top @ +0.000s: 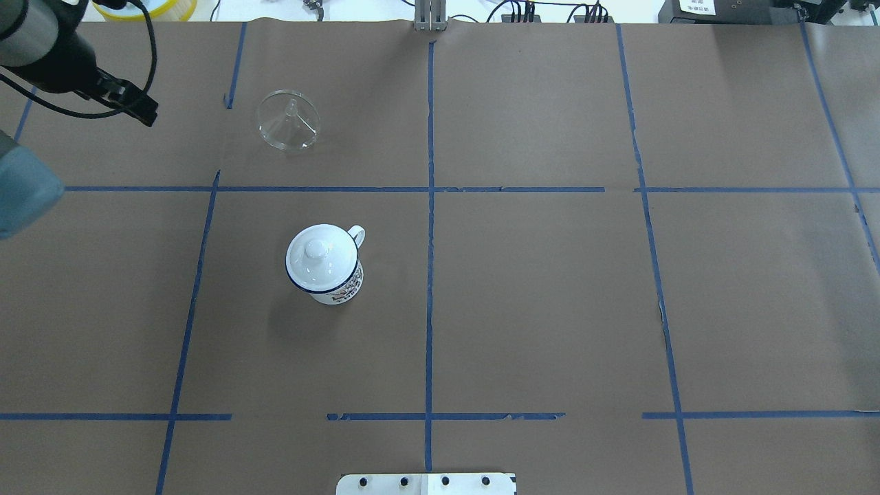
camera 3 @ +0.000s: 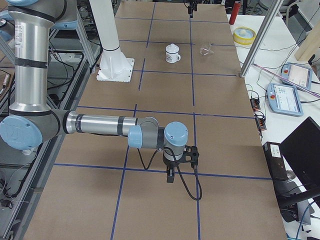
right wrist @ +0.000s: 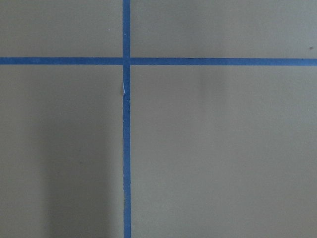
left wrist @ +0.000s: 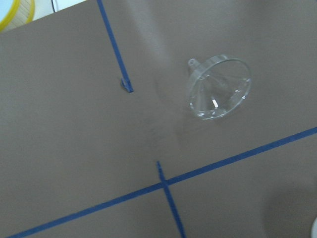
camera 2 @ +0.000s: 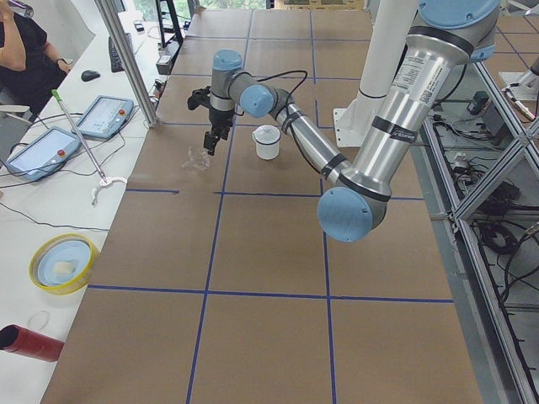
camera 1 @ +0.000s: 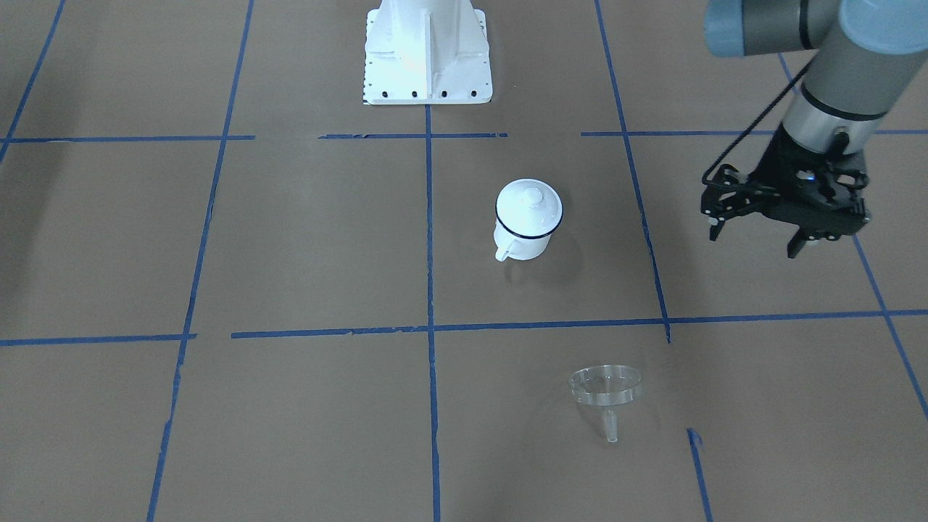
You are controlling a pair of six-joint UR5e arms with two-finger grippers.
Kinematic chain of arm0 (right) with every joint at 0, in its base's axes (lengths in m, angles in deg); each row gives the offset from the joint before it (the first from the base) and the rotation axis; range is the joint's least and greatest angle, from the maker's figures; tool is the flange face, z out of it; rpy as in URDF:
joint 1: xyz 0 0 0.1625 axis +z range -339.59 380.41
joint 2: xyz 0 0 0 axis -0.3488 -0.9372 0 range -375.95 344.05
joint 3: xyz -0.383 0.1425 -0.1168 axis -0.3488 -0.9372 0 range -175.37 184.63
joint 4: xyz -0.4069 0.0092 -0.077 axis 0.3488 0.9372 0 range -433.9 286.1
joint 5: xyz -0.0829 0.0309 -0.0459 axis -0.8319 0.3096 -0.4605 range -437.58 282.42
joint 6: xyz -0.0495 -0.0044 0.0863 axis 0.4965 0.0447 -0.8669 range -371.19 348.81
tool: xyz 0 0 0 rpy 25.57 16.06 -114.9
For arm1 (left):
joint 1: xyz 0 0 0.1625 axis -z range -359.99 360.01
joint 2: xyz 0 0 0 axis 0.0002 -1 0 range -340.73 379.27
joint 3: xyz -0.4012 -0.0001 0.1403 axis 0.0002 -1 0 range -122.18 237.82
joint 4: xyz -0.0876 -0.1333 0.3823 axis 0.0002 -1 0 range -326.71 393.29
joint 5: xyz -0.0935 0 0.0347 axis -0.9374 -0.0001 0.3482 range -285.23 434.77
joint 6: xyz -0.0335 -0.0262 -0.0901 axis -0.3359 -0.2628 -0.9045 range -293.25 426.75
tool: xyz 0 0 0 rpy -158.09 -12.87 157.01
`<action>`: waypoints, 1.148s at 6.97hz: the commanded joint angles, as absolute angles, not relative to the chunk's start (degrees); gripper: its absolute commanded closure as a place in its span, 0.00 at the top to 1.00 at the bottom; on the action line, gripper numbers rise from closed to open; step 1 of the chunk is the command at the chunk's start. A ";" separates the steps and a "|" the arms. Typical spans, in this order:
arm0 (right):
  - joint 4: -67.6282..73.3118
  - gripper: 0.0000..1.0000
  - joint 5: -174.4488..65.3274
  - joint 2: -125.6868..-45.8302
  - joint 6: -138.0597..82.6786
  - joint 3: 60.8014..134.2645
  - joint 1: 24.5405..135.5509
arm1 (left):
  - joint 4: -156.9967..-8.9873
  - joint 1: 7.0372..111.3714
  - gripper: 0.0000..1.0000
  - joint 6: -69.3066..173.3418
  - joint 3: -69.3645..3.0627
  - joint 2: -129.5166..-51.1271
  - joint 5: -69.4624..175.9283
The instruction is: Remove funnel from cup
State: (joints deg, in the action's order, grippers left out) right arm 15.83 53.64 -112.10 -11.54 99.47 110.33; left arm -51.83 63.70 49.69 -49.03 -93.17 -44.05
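The clear funnel (camera 1: 606, 388) lies on its side on the brown table, apart from the cup and on the operators' side of it. It also shows in the overhead view (top: 288, 121) and the left wrist view (left wrist: 218, 88). The white cup (camera 1: 520, 241) with a dark blue rim stands upright near the table's middle (top: 330, 283), and a white knobbed lid (camera 1: 529, 203) sits on it. My left gripper (camera 1: 754, 245) is open and empty, hanging above the table beside the funnel. My right gripper (camera 3: 170, 172) shows only in the exterior right view, far from both; it is open.
The white robot base (camera 1: 428, 54) stands behind the cup. A yellow bowl (camera 2: 63, 263) and a red cylinder (camera 2: 29, 341) lie off the table's far side. Blue tape lines cross the brown paper. An operator and tablets (camera 2: 42, 151) are beyond the edge.
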 commanded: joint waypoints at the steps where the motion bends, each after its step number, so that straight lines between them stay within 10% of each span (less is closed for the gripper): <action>1: 15.83 1.00 53.64 -112.10 -11.54 99.55 110.33 | -58.10 74.23 1.00 60.30 -41.00 -87.46 -54.81; 8: 15.83 1.00 53.64 -112.10 -11.54 99.46 110.33 | -59.00 87.28 1.00 61.30 -39.22 -67.12 -60.14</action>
State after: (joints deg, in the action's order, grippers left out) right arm 15.83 53.64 -112.10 -11.54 99.46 110.33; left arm -58.64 87.14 61.24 -39.56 -68.43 -59.38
